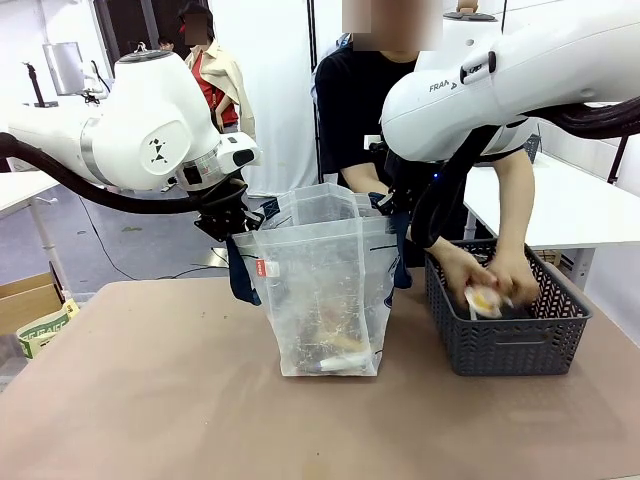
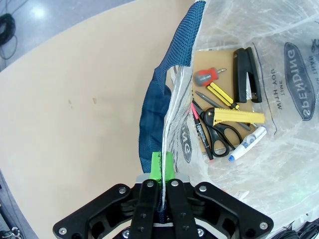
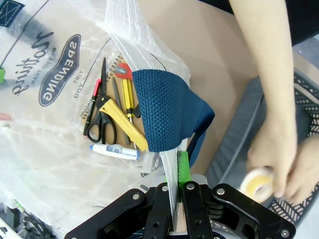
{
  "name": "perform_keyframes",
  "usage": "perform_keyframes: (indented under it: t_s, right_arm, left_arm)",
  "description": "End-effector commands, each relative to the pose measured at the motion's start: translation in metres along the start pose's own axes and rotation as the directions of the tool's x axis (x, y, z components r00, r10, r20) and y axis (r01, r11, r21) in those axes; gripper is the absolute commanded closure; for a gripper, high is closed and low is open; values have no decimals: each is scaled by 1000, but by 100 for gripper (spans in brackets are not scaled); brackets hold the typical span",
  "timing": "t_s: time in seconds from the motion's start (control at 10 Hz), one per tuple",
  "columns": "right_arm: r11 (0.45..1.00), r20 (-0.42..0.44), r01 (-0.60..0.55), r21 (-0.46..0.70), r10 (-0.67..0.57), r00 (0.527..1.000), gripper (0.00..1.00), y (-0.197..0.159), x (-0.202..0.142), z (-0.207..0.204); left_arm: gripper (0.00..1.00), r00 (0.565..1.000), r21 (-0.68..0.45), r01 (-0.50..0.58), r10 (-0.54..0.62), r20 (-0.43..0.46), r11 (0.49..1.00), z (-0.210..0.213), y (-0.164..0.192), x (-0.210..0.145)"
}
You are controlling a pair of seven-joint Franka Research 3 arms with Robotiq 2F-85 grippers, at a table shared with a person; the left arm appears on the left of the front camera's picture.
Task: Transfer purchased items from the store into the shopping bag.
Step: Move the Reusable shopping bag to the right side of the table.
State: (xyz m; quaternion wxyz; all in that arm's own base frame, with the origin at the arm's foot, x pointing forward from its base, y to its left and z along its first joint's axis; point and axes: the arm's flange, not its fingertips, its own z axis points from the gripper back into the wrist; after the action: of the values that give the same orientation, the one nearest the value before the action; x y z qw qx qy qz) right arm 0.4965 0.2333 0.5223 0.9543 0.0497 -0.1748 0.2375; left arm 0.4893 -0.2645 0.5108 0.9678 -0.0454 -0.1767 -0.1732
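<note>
The shopping bag [image 1: 320,290] stands open mid-table, translucent white with navy handles. My left gripper [image 1: 240,222] [image 2: 162,163] is shut on the bag's left rim beside a navy handle [image 2: 154,109]. On the opposite rim my right gripper [image 3: 177,167] is shut under the other handle [image 3: 167,114]. Purchased items lie in the bag: scissors [image 2: 222,134], a yellow cutter [image 2: 234,116], a black stapler [image 2: 246,74], pens and a white tube [image 3: 114,151]. To the right, the person's hands hold a tape roll [image 1: 483,298] [image 3: 257,181] inside the store [image 1: 505,335], a dark grey basket.
The brown tabletop [image 1: 150,400] is bare in front of and left of the bag. A cardboard box [image 1: 30,300] sits off the table's left edge. A white table [image 1: 580,210] stands behind the basket at right.
</note>
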Motion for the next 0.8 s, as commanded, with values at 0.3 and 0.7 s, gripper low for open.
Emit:
perform_keyframes:
  t_s: [0.3,0.7]
  right_arm:
    - [1000,2,1,-1,-1,1000,100,0,0,1]
    - [1000,2,1,-1,-1,1000,100,0,0,1]
  left_arm:
    - [100,1000,-2,-5,5,2,1000,1,1,0]
    - [100,1000,-2,-5,5,2,1000,1,1,0]
